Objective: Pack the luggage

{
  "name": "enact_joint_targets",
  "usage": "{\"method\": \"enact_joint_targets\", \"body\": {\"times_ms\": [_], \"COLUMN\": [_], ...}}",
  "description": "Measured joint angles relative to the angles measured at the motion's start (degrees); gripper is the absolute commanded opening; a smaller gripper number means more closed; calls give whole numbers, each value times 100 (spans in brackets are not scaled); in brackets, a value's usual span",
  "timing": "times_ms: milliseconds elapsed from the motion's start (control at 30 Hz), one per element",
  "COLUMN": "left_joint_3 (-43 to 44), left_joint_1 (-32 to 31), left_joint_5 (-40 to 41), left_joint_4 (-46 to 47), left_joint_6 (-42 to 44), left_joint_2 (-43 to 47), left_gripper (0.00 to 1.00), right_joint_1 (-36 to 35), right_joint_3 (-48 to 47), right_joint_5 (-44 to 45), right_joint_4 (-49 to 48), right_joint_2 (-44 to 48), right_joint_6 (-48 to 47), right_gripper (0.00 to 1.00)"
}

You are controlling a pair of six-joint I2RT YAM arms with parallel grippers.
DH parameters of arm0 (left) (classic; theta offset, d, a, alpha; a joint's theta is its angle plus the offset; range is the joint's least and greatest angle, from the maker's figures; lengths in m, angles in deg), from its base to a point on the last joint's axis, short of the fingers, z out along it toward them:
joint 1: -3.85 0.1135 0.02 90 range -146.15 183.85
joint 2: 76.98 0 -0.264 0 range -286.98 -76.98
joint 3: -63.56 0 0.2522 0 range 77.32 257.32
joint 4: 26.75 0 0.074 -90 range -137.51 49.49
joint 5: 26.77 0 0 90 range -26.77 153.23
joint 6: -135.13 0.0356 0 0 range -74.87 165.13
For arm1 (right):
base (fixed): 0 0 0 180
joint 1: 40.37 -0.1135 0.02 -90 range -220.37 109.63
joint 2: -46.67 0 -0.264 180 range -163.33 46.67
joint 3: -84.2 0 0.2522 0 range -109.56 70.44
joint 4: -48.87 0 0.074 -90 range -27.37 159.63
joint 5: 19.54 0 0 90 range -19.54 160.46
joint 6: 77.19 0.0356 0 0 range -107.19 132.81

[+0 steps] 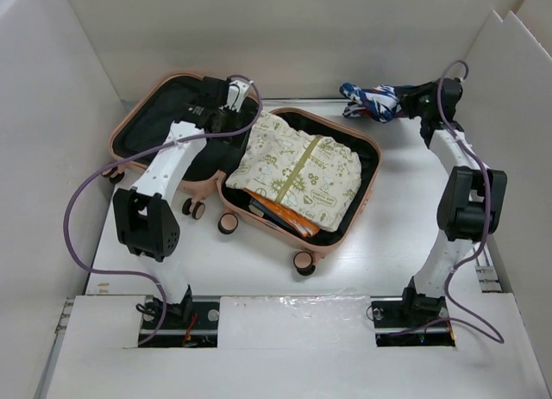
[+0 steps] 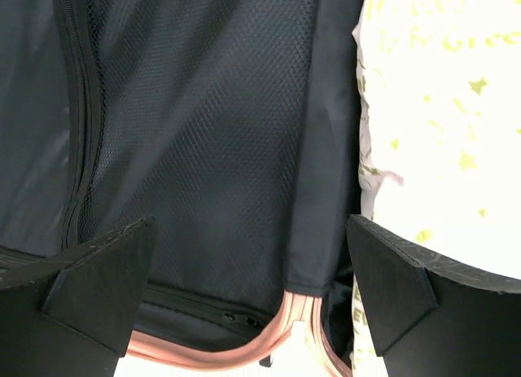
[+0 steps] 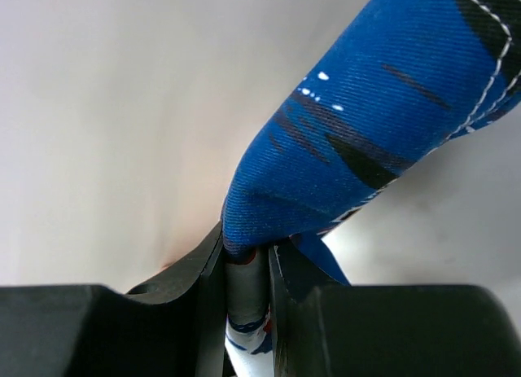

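Tabletop [image 1: 405, 218] is white and walled in on three sides.

Luggage [image 1: 151, 123] lies open flat, centre-left at the far side. It's a salmon-pink hard shell with rounded corners, black lining, and a zipped mesh panel in the left half. Its wheels [image 1: 304, 262] point toward me. The left half has nothing in it that I can see. The right half is nearly full, with a cream printed bundle [image 1: 302, 171] on top and something orange [image 1: 280, 216] underneath.

My read on handling: the shell is stiff and smooth, so pads will likely slip on the curved faces. It's flat on its shell, not on its casters, so I expect it to slide if shoved sideways. For closing I'd take the free rim of the left half and swing it over on the hinge. Pressing down on the shell looks safer than pushing from the side.

Blue patterned cloth [image 1: 371, 100] is held up in the air at the far right, close to the luggage. It's soft and floppy, so it will likely drape and drag.

Right claw [image 1: 404, 104] is clamped on a fold of that cloth; the wrist view shows fabric pinched between the jaws.

Left claw [image 1: 226, 110] is spread wide and holds nothing. It hovers over the hinge line, mesh on one side and the bundle on the other.
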Motion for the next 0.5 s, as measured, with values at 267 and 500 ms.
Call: {"method": "enact_joint_targets", "body": {"times_ms": [267, 500], "left_joint_3": [-459, -551], "left_joint_1": [20, 203], "left_joint_5": [4, 81], "left_joint_4": [170, 323], "left_joint_6": [0, -50], "left_joint_2": [601, 745], "left_gripper": [100, 100], "right_joint_1": [-1086, -2205], "right_joint_3": [-743, -245], "right_joint_5": [243, 144], "right_joint_4": [262, 90], "right_joint_2": [81, 1130], "right_joint_6": [168, 225], "right_gripper": [0, 0]}}
